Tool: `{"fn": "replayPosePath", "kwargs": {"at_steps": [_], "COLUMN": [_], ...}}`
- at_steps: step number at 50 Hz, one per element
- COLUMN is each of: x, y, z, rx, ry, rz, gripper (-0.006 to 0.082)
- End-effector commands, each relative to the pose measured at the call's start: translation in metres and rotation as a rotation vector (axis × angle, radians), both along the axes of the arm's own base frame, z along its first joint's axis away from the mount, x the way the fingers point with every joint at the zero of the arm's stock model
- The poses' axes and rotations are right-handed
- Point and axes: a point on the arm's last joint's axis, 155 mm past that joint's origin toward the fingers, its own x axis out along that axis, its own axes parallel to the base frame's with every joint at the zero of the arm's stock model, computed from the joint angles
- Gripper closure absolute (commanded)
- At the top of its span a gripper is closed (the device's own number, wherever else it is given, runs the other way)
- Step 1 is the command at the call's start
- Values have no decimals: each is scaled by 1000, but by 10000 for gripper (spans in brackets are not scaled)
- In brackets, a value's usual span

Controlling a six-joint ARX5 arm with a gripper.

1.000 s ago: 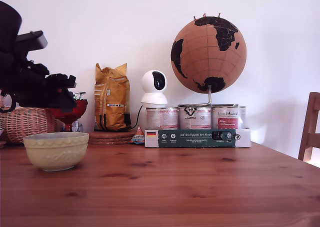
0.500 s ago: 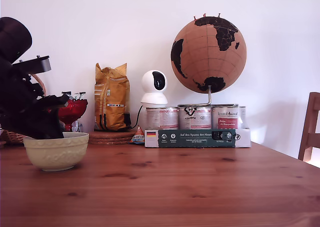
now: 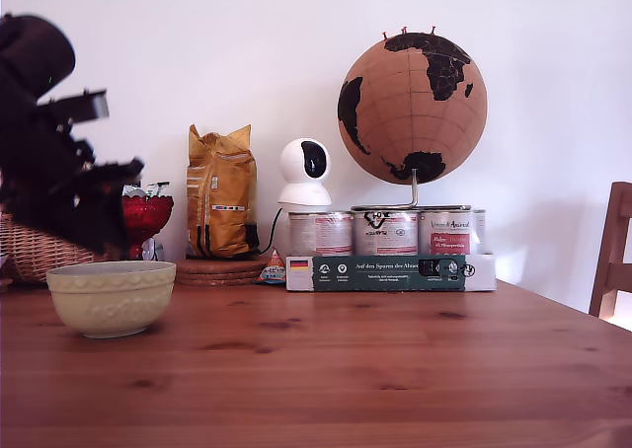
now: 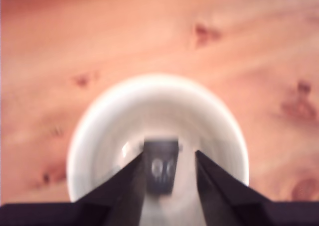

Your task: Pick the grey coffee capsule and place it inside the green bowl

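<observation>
Dark grey capsule (image 4: 161, 172) lies inside pale green bowl (image 4: 89, 131), apart from both fingers; gripper (image 4: 167, 178) closing, jaws half open, empty.

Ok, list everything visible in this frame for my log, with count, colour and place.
green bowl: 1, pale yellow-green, table, exterior view's left
coffee capsule: 1, grey, inside the bowl
goblet dish: 1, red, behind bowl
wicker basket: 1, tan, far left
bag: 1, mustard yellow, on round mats
security camera: 1, white, on the left tin
tins: at least 3, silver, in a box
globe: 1, cork brown and black, above tins
chair: 1, wooden, right edge
table: 1, pine
tool: 1, black, half open above the bowl, blurred
</observation>
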Motion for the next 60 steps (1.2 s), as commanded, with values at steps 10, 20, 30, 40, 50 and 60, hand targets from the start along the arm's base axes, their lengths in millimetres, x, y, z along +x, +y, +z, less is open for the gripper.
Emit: {"fn": "replayPosePath", "kwargs": {"at_steps": [10, 20, 30, 40, 50, 60], "x": [-9, -27, -48, -67, -82, -97], "y": [5, 28, 50, 71, 84, 88], "z": [76, 123, 134, 127, 129, 131], "rx": [-16, 9, 23, 42, 39, 31], "ry": [-167, -258, -285, -304, -357, -419], "rz": [14, 83, 138, 196, 232, 247], "gripper": [788, 788, 788, 788, 788, 788]}}
